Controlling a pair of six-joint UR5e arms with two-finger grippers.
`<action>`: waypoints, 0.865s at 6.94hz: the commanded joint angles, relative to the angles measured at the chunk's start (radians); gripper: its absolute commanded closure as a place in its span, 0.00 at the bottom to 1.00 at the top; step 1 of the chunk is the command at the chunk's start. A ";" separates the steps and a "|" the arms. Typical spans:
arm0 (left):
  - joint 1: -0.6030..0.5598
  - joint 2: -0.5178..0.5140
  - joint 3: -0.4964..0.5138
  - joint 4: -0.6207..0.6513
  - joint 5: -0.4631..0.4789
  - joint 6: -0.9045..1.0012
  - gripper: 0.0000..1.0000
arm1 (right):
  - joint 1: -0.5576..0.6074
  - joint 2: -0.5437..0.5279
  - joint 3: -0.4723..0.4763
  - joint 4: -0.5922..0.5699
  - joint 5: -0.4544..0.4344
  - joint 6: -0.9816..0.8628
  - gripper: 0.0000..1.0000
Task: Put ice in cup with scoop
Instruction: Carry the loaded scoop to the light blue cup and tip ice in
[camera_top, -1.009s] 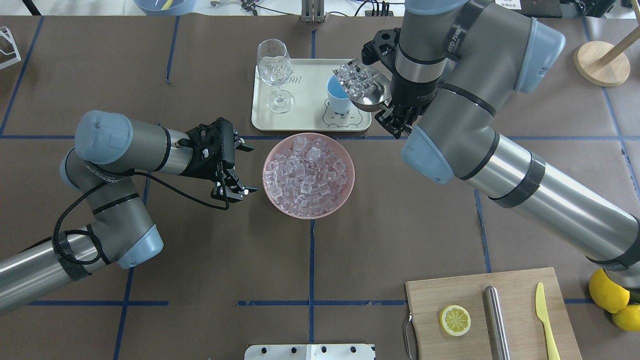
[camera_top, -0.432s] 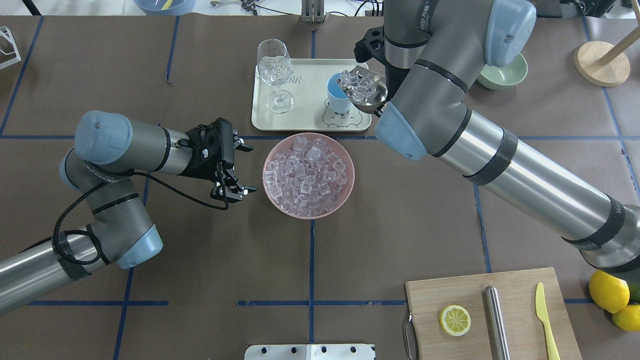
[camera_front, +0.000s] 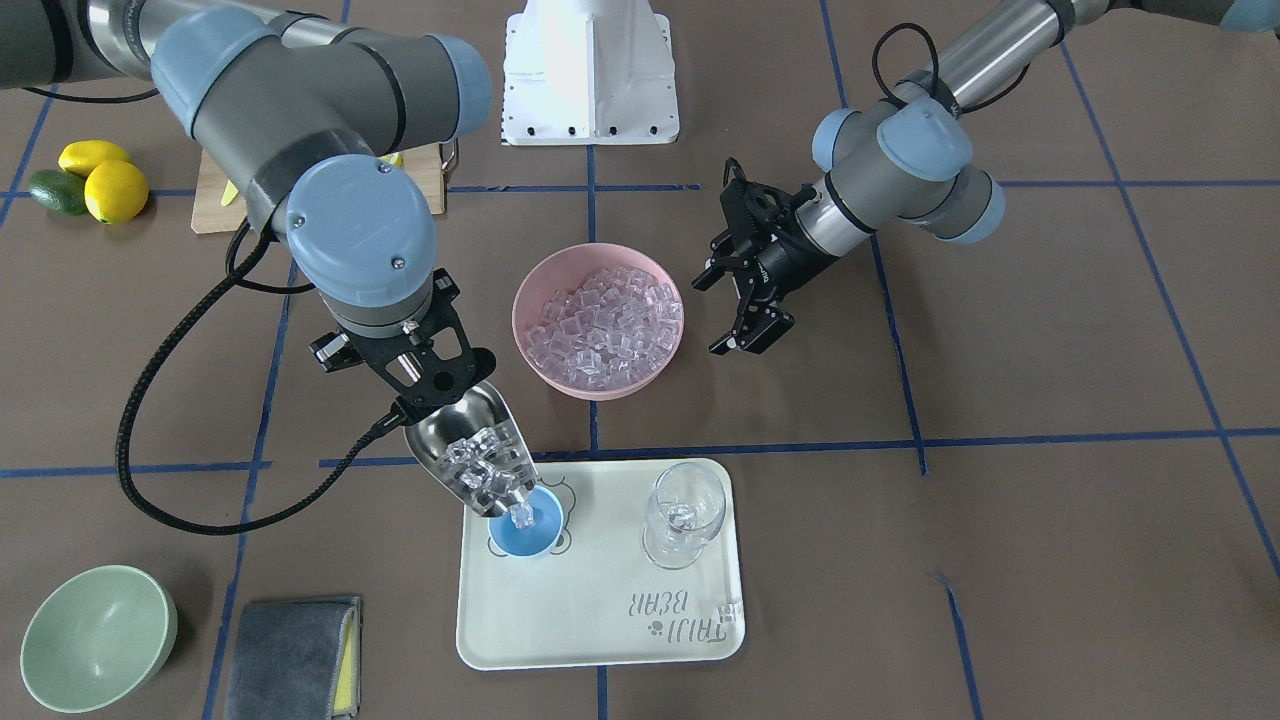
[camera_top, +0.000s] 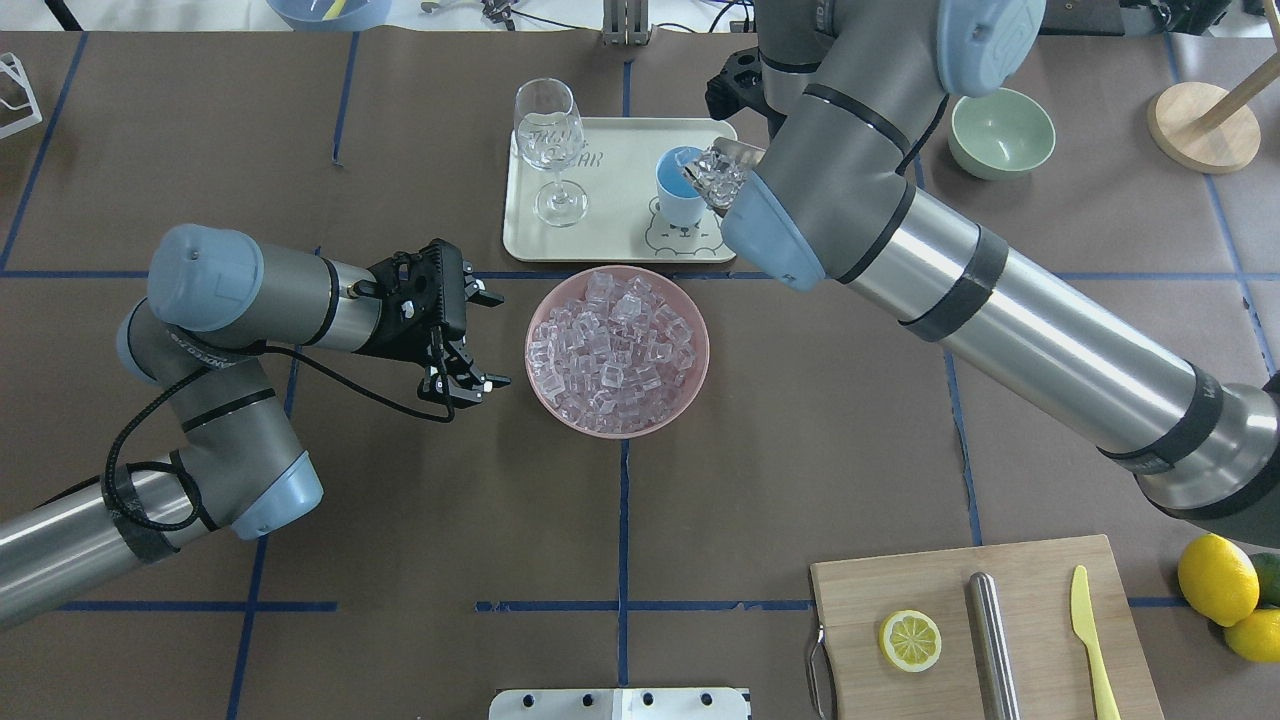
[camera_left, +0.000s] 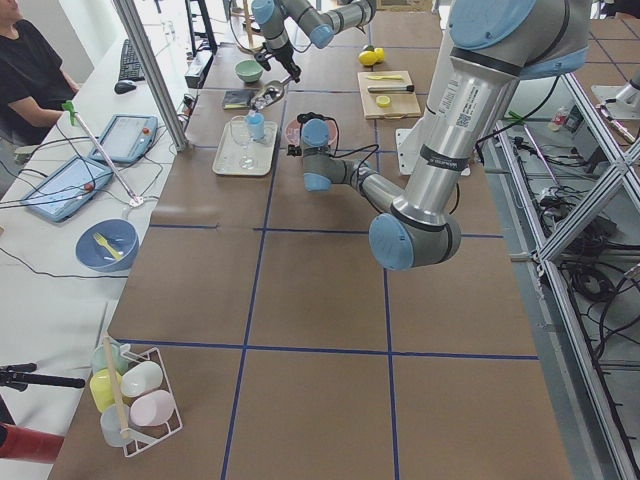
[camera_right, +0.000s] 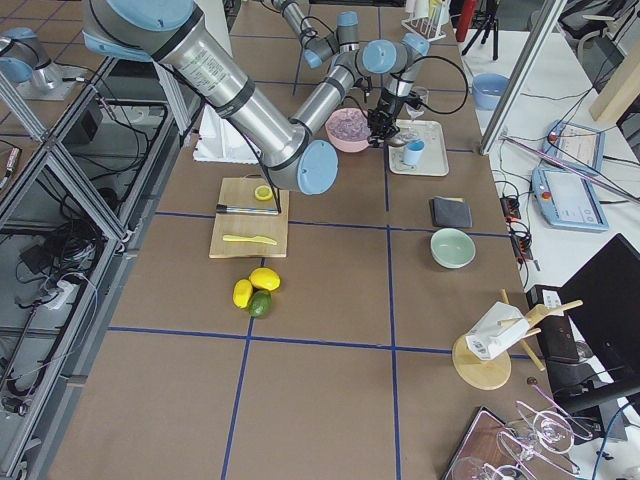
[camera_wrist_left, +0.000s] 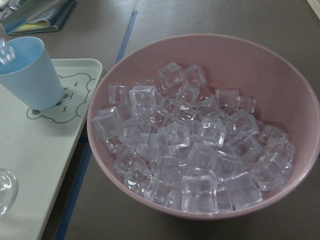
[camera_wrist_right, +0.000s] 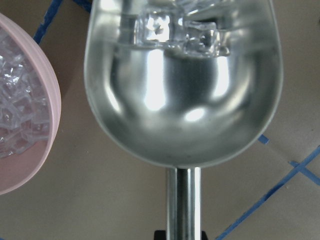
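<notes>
Hiding behind its own arm in the overhead view, the right end effector (camera_front: 425, 390) shows best from the front; its wrist camera cuts the fingers off. It is clamped on the short cylindrical handle of the scoop (camera_front: 468, 440), polished steel with a rounded trough tilted down and away from it. Ice (camera_front: 480, 470), clear glassy cubes, bunches at the trough's far lip, directly over the cup (camera_front: 530, 528), light blue and round, on a cream tray (camera_front: 600, 625). Left end effector (camera_top: 497, 338): jaws wide apart, empty, just beside the pink bowl (camera_top: 700, 350) heaped with cubes.
</notes>
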 joint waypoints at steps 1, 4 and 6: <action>0.000 0.002 0.001 0.000 0.000 0.002 0.00 | 0.002 0.065 -0.062 -0.085 -0.026 -0.069 1.00; 0.000 0.002 0.001 0.000 0.000 0.002 0.00 | 0.011 0.082 -0.067 -0.166 -0.056 -0.146 1.00; 0.000 0.002 0.001 0.000 0.000 0.002 0.00 | 0.016 0.089 -0.070 -0.191 -0.067 -0.169 1.00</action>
